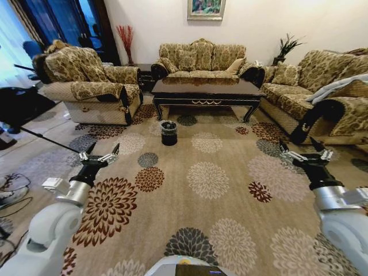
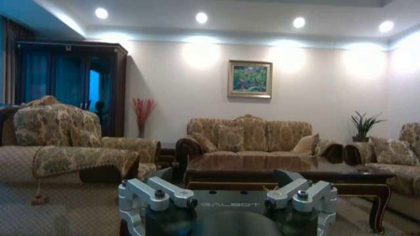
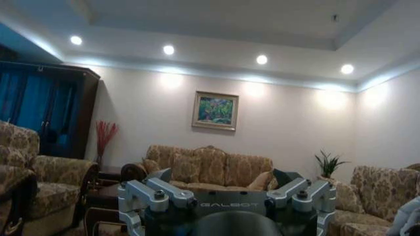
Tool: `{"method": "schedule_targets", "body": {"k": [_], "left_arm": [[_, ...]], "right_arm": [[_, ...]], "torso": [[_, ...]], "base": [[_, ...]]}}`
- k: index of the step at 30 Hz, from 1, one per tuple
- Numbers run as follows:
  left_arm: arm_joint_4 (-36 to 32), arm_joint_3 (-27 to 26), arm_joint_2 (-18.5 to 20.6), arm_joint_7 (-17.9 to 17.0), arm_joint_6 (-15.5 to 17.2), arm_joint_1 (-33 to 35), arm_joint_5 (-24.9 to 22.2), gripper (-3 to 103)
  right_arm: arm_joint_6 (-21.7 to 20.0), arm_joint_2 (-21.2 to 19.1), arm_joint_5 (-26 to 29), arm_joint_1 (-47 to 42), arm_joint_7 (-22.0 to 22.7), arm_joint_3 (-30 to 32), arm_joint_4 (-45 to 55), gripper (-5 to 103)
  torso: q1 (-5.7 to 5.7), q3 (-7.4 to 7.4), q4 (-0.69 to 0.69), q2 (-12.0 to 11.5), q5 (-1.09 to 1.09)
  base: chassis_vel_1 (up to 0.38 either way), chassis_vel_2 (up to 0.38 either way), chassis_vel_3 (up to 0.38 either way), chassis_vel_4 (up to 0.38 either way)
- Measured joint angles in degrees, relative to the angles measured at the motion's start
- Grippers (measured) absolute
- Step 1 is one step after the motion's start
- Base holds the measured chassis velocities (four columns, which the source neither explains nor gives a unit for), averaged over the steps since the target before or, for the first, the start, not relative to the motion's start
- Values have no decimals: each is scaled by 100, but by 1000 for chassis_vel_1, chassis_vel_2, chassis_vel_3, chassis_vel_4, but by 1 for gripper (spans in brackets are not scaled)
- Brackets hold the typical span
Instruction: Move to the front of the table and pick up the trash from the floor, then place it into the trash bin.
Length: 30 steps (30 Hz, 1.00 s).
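— While the robot stood well back on the flowered carpet [image 1: 218,172], where was the worktop [image 1: 206,90]?

— It sat far ahead, in front of the middle sofa [image 1: 201,57], its long dark top glossy and its gold scroll showing on the side rail. Sofas flanked it, one on the robot's left [image 1: 92,80] and one on its right [image 1: 313,86].

— And the trash bin [image 1: 169,132]?

— It stood upright on the carpet just in front of the worktop, toward its left end, apart from the carved leg. It was small, round and black, with something pale at the rim. I could not make out any litter on the floor from that distance.

— What of the arms?

— Both were held out low before the body, over the carpet and touching nothing. The left hand [image 1: 99,156] hung at the left of the head view, its fingers spread apart with nothing between them. The right hand [image 1: 305,155] mirrored it at the right, fingers likewise apart and empty.

— Did the wrist cameras add anything?

— The left wrist view looked level across the room: the left hand [image 2: 226,189] sat open at the bottom edge, and the worktop [image 2: 276,164] lay beyond it before the middle sofa [image 2: 249,135], under a framed painting [image 2: 250,78]. The right wrist view showed the right hand [image 3: 226,189] open too, tilted up toward the painting [image 3: 215,110] and the ceiling lights [image 3: 262,59].
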Motion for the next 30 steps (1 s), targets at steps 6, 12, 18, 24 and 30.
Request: {"method": "schedule_targets", "body": {"k": [6,12,18,24,30], "left_arm": [[-171,-165,-30,-8,59,53,-142,100],[-88,-198,-38,-6,60,34,-133,100],[58,-346,18,-14,93,-28,-303,100],[289,-570,88,-34,121,-129,-429,100],[236,-584,61,-22,130,-91,-415,100]], "right_arm": [[-4,-73,73,33,-3,5,1,100],[-5,-144,92,121,-1,-9,-59,100],[-4,-239,119,260,38,-81,-155,100],[-19,-255,86,348,117,-149,-271,100],[-157,-106,-59,272,209,-207,-243,100]], "torso": [[93,134,0,226,0],[158,223,0,380,-1],[211,290,0,501,0],[279,373,0,651,-1],[336,460,0,795,0]], "base": [[0,0,0,0],[0,0,0,0],[0,0,0,0],[0,0,0,0],[0,0,0,0]]}}
